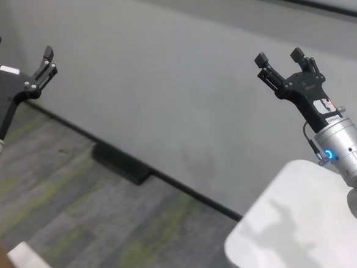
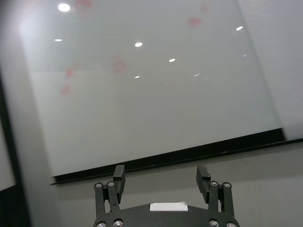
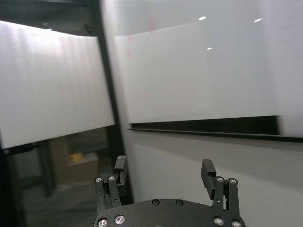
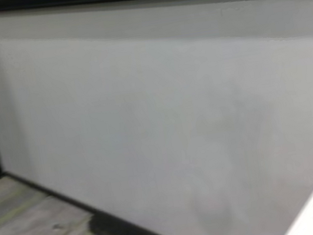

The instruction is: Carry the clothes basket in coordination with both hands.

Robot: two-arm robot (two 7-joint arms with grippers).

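No readable writing; small white labels on both gripper bodies, text too small to read. Left gripper (image 1: 23,56) raised at upper left, fingers spread wide, holding nothing. Right gripper (image 1: 280,58) raised at right above a white table (image 1: 284,237) corner, fingers wide apart, empty. Clothes basket not visible in any view. Grey wall (image 1: 164,98), dark block (image 1: 120,163) on floor.
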